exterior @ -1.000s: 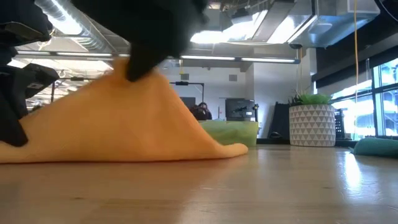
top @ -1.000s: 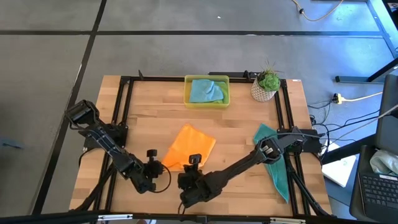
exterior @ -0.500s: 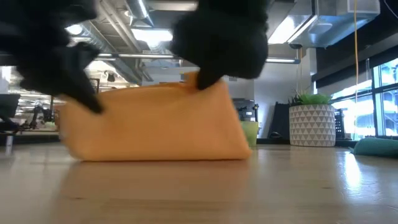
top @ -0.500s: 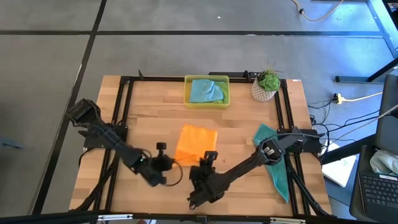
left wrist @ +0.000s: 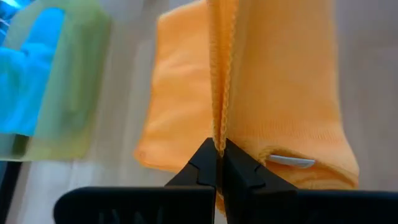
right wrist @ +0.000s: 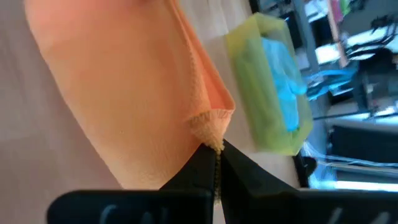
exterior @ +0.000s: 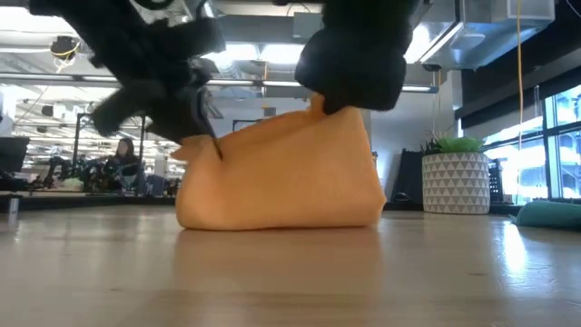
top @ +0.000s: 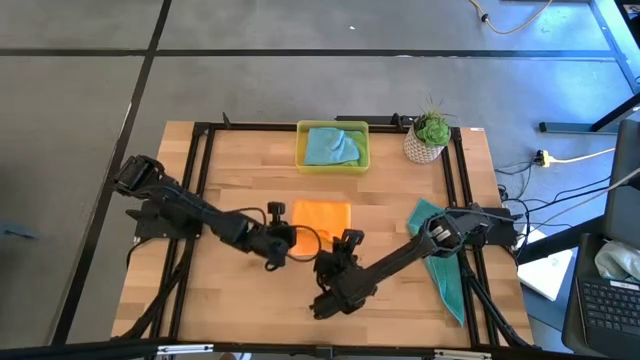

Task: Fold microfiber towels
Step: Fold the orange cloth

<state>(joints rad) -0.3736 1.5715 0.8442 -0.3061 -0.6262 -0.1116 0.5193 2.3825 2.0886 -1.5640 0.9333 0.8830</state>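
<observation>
The orange towel [top: 320, 218] lies mid-table, doubled over. Its lower fold [exterior: 272, 218] rests on the wood and its near corners are raised. My left gripper [top: 285, 241] is shut on the towel's near left corner, and my right gripper [top: 346, 243] is shut on its near right corner. A light blue towel [top: 330, 146] lies bunched in the yellow tray [top: 301, 150] at the far edge. A teal towel [top: 441, 258] lies at the table's right edge, partly under my right arm. My left gripper pinches the orange towel's hemmed edge [left wrist: 219, 138] between its two fingertips [left wrist: 205, 167]; two hems run together into the grip. It comes slanting down from the table's left. The corner is lifted and the cloth below it sags to the table. My right gripper pinches the towel's bunched corner [right wrist: 209, 132] between its fingertips [right wrist: 202, 163], slanting down from the near right. That corner [exterior: 329, 111] is held up while the towel's lower part rests on the table.
A potted plant [top: 428, 138] in a white patterned pot stands at the far right, next to the tray. A black frame [top: 200, 180] borders the wooden table top. Bare wood shows left of the towel and along the near edge.
Both grippers have carried the towel's near corners up and toward the far edge, the left one also sweeping toward the table's right and rolling. The orange towel has gone from a spread diamond to a narrower doubled rectangle. Its far part has stayed on the table.
</observation>
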